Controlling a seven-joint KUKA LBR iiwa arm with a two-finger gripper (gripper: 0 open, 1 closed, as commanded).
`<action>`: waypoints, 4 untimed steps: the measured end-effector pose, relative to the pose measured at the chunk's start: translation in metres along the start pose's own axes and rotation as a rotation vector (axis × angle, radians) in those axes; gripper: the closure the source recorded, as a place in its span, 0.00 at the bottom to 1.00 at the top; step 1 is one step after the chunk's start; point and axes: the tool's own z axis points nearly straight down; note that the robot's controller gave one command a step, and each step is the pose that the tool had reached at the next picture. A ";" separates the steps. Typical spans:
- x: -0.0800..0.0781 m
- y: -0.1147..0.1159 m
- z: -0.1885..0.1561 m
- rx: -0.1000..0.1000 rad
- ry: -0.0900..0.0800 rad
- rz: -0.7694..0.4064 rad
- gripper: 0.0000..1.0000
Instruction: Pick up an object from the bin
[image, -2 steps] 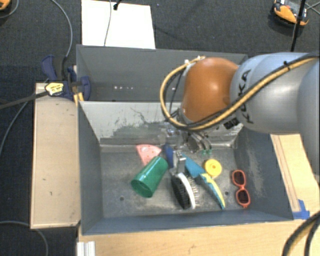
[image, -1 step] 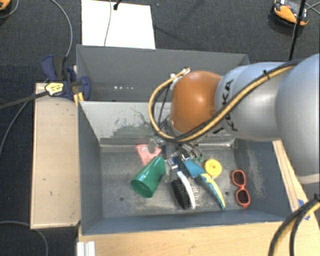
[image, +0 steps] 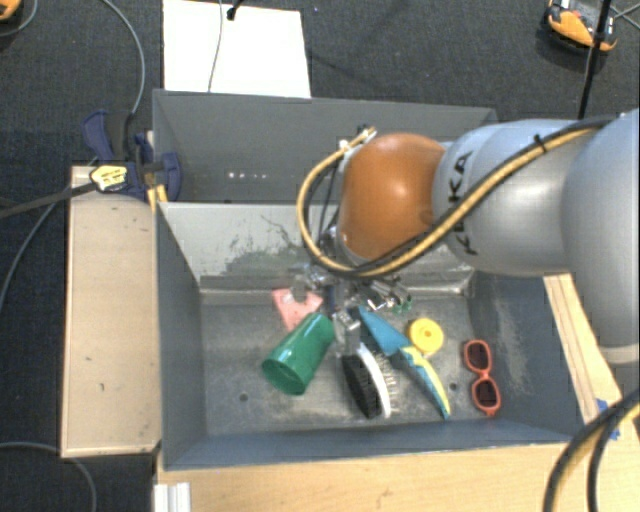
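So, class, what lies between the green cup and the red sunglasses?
In the camera view, between green cup and red sunglasses: a black brush, a blue tool and a round yellow piece.

Scuffed matt grey metal bin (image: 232, 392) — smooth, glossy plastic green cup (image: 298, 357).

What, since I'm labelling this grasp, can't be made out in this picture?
All in the camera view:
The end effector: mostly covered by the arm's orange cover and cables; whether it holds anything is unclear.
The pink thing: part hidden behind the green cup and end effector; its kind is unclear.
The black brush: upper end hidden under the end effector.
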 end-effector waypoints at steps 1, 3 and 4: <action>-0.001 -0.007 0.043 -0.001 -0.001 -0.016 0.00; -0.007 -0.008 0.057 0.006 -0.020 -0.100 1.00; -0.011 -0.009 -0.022 0.007 -0.029 -0.064 1.00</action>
